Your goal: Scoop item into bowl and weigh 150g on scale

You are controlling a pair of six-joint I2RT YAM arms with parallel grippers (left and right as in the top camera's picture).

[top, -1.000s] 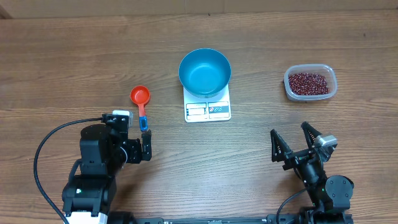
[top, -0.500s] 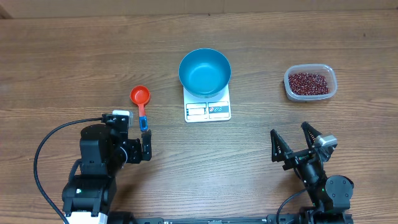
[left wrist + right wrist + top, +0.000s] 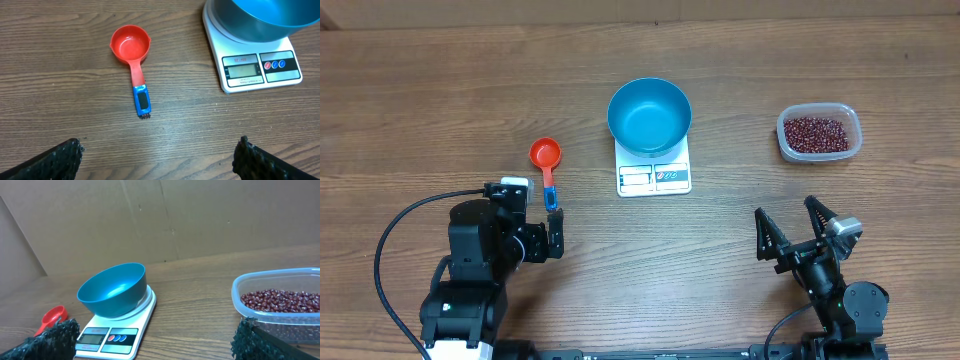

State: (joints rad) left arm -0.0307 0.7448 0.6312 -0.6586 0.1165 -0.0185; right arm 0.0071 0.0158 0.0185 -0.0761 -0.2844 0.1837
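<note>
Blue bowl (image 3: 649, 116): empty, sits on the scale (image 3: 654, 177), hides its far part; cut off at the top of the left wrist view.
Display (image 3: 242, 71): digits too small to read.
Clear container (image 3: 783, 143): holds the beans (image 3: 815, 132), a loose dark red heap; right of the scale, well apart.
Scoop (image 3: 546, 160): red cup, blue handle end, empty, on the table (image 3: 440, 80) left of the scale.
Left hand (image 3: 156, 159): spread wide, holds nothing, near the scoop's handle.
Right hand (image 3: 785, 210): spread wide, holds nothing.
Count: one bowl, one scale, one container, one scoop.
</note>
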